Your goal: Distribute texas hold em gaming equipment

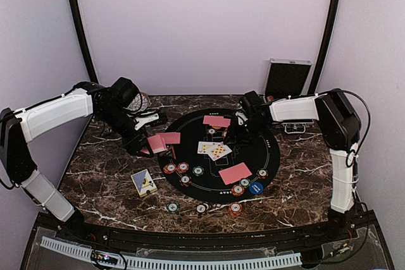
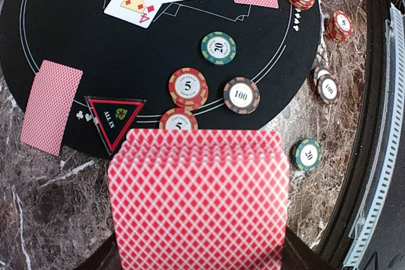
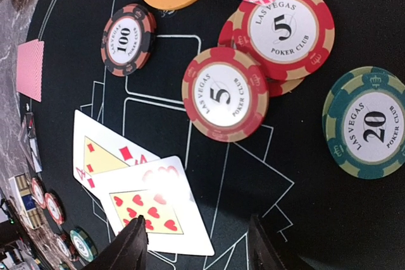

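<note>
My left gripper [image 1: 142, 145] is shut on a fanned stack of red-backed cards [image 2: 199, 200] at the left rim of the black round mat [image 1: 266, 150]; the cards hide its fingers. Two face-up cards [image 3: 136, 194] lie at the mat's middle. Red-backed cards lie face down at the back [image 1: 216, 121], front right [image 1: 235, 172] and left [image 2: 50, 105]. Chips marked 5 [image 3: 224, 93], 20 [image 3: 370, 124] and 100 [image 3: 126, 39] lie under my right gripper [image 3: 199, 245]. It is down at the mat, half open, closing and empty, right of the face-up cards.
A blue-and-yellow card box [image 1: 143, 182] lies on the marble table [image 1: 95, 162] at the front left. A patterned bowl [image 1: 142, 102] sits behind my left arm. A silver case [image 1: 286, 78] stands at the back right. More chips [image 1: 201, 208] lie by the front edge.
</note>
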Robot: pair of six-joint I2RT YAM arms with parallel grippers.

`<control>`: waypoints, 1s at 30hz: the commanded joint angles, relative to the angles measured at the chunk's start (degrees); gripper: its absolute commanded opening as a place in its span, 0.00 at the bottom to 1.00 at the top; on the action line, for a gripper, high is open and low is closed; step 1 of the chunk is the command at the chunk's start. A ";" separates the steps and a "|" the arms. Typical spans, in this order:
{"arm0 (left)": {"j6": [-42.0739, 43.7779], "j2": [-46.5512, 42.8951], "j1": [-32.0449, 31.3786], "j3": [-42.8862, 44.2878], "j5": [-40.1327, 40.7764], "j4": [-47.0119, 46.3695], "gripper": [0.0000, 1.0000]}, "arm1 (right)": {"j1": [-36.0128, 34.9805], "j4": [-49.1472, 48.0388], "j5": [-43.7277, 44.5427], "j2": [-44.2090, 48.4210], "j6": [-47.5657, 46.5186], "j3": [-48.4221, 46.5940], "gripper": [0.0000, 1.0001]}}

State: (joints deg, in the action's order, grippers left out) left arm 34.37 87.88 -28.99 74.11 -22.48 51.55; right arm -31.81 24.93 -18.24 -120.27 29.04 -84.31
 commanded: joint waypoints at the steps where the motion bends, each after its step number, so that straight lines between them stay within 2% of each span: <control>1: 0.83 -2.98 0.19 0.25 -0.79 1.65 0.00 | -0.42 -3.24 -2.77 0.18 1.43 3.35 0.53; 30: 0.65 -2.73 0.17 0.42 -0.83 1.32 0.00 | -8.80 -2.60 -4.34 2.27 4.78 4.73 0.44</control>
State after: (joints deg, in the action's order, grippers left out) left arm 34.37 87.72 -28.99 74.11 -22.46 51.57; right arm -38.83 19.51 -21.04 -119.28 32.49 -80.60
